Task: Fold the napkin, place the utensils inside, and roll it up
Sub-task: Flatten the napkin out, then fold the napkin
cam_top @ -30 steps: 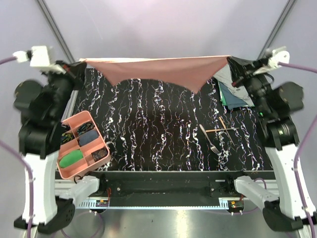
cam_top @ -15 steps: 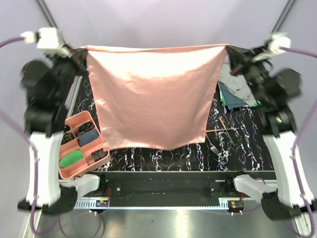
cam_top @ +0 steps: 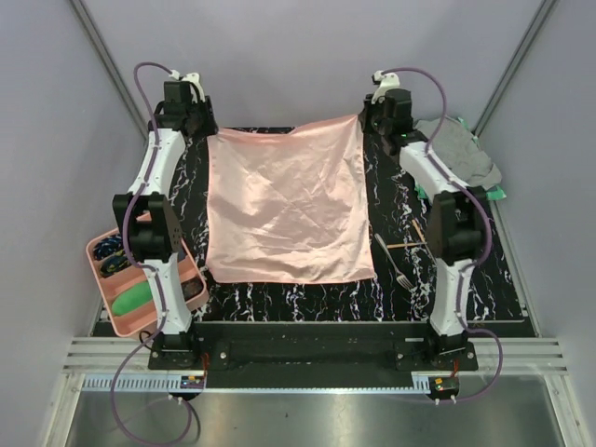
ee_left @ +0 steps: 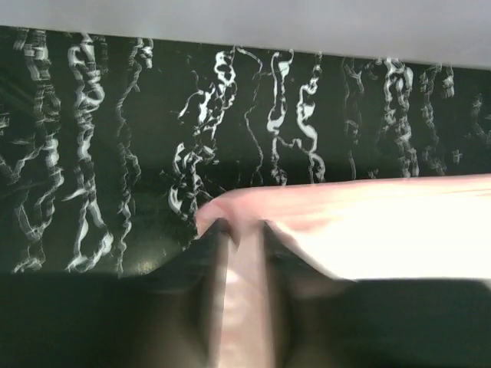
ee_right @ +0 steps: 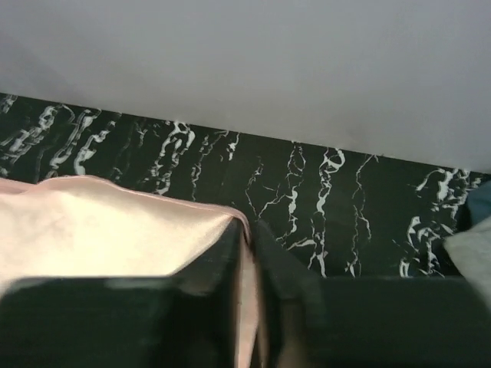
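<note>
- Top external: napkin (cam_top: pixel 289 209) spread out, far edge still held up, far corners between jaws.
- Left gripper (ee_left: pixel 244 230), right gripper (ee_right: pixel 248 234): left clamped or released cannot be told, right still clamped.
- Jaws to be parted fully before lifting.

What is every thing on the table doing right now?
napkin: being laid down, far edge still in the air, unfolded, slightly wrinkled.
fork: lying on the table, right of the napkin.
sticks: lying beside the fork, off the napkin.
left gripper: napkin's far left corner between its fingers; blurred, grip unclear.
right gripper: shut on the napkin's far right corner.
grey cloth: crumpled, far right.
tray: holding small items.
</note>
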You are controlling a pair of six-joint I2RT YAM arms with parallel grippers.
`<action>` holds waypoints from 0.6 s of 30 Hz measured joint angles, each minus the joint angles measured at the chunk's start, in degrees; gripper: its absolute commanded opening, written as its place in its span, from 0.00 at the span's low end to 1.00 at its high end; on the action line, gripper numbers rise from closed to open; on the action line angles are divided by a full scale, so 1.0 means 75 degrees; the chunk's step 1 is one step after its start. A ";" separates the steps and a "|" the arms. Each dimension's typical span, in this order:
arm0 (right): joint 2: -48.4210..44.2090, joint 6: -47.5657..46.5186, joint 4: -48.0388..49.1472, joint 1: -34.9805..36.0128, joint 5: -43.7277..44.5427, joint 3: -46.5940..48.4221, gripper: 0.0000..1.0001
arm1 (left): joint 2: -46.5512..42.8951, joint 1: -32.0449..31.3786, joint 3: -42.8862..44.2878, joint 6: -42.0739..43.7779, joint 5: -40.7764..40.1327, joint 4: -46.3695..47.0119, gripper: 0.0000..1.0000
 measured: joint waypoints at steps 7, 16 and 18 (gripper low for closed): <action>0.2454 -0.0096 -0.0667 -0.0050 -0.0393 0.2594 0.89 | 0.1239 0.0117 0.1055 -0.0149 0.0198 -0.0149 0.99; 0.0402 0.0487 -0.1046 -0.0050 -0.0994 0.0294 0.89 | -0.0251 0.0143 0.0239 -0.0248 0.0286 -0.0117 0.99; -0.0694 0.0857 -0.1075 -0.0050 -0.1055 -0.0839 0.88 | -0.1011 0.0140 -0.0437 -0.0341 0.0277 -0.0006 0.99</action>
